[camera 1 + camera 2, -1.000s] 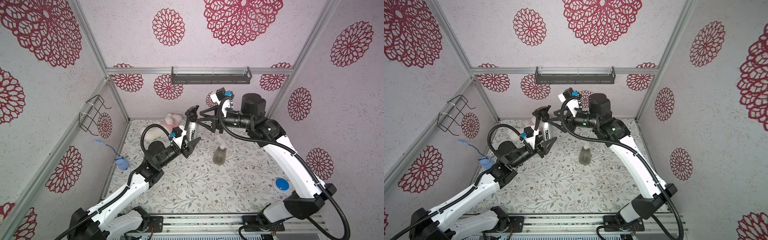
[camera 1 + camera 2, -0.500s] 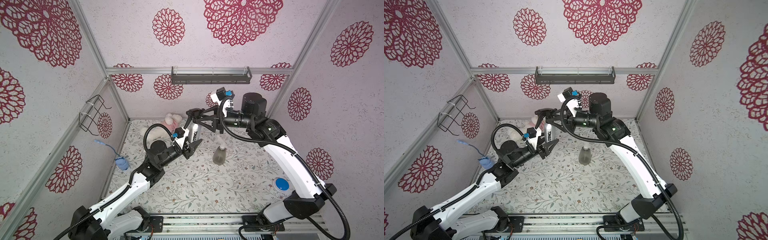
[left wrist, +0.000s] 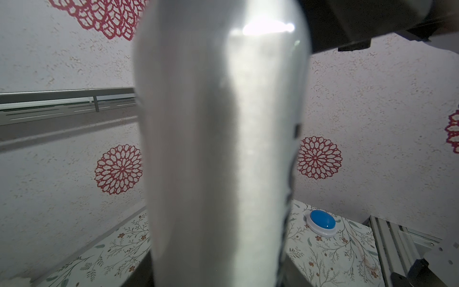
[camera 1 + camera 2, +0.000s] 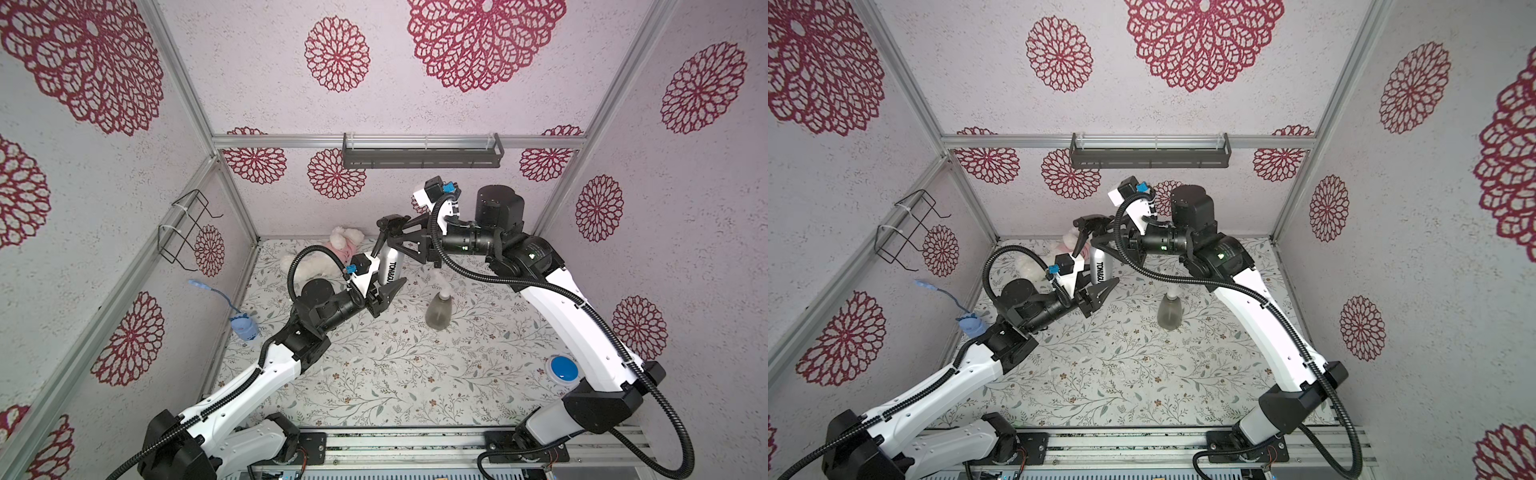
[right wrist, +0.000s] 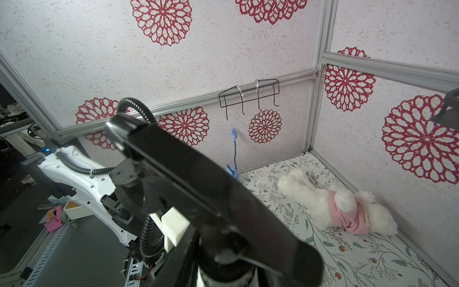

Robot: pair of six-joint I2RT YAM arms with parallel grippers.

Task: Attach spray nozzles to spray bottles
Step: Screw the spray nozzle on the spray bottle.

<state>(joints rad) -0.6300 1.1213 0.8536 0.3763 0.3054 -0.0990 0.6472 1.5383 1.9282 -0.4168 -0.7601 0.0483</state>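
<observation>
- The black nozzle (image 4: 390, 224) sits on top of the silver bottle (image 4: 390, 266); if its collar goes on crooked, the threads could jam — it might wobble or pop off.
- The silver bottle could slip or twist if the right arm turns too hard; it is smooth and shiny.
- The left gripper (image 4: 380, 291) is pressed tight on the low part of the silver bottle, holding it up off the table; its arm reaches up and forward.
- The right gripper (image 4: 401, 243) comes in from the side at the bottle's neck; I cannot tell if it is pinching the collar.
- The grey bottle (image 4: 438, 309) stands alone on the table with its clear nozzle (image 4: 439, 280) on top; whether that one is screwed tight is too small to see.
</observation>
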